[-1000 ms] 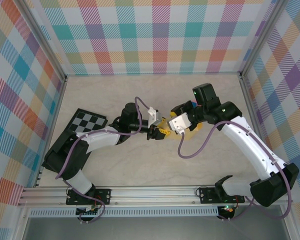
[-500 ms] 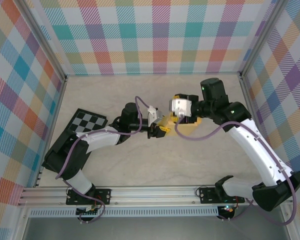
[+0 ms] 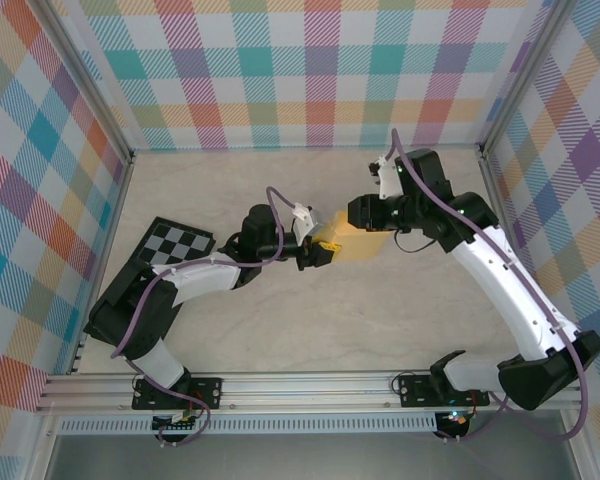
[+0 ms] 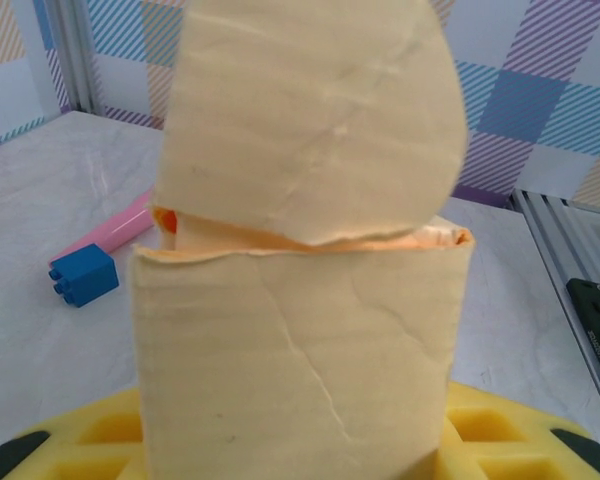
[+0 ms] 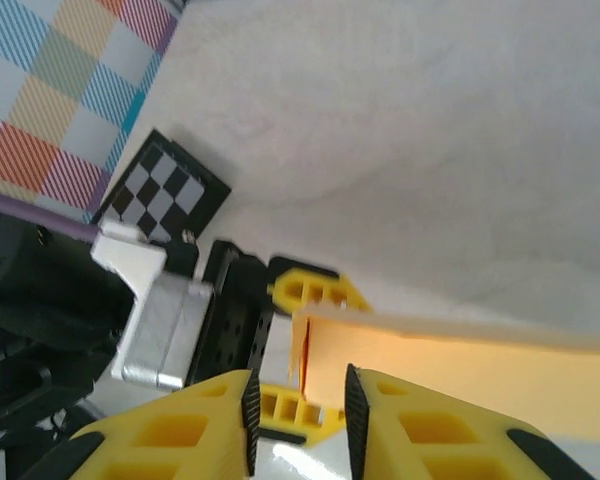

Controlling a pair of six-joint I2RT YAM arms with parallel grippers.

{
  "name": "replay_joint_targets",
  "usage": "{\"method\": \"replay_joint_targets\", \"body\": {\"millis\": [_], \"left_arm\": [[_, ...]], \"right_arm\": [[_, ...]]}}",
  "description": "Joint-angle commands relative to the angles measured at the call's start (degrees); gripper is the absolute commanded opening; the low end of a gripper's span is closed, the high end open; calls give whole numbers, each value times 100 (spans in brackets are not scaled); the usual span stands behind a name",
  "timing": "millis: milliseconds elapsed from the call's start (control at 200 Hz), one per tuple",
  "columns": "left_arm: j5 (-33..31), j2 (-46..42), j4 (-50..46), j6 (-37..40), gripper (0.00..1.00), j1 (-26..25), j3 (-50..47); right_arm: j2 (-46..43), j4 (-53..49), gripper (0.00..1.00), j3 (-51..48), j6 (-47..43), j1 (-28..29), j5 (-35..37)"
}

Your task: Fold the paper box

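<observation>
While the left tool (image 3: 322, 254) clamps the one paper box (image 4: 300, 330), I cannot tell for the right tool (image 5: 299, 392).

No legible text, labels or numbers.

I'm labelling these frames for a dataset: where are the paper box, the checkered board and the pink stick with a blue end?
paper box (image 4: 300, 380), left wrist view, on its lower front panel.
checkered board (image 3: 175, 245), top external view, at its middle.
pink stick (image 4: 120, 225), left wrist view, on its pink shaft.
</observation>
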Motion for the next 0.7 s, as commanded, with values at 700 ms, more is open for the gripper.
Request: {"method": "replay_joint_targets", "body": {"millis": [700], "left_arm": [[-343, -57, 279, -245, 42, 0, 232]], "right_arm": [[1059, -889, 31, 1035, -236, 494, 905]]}}
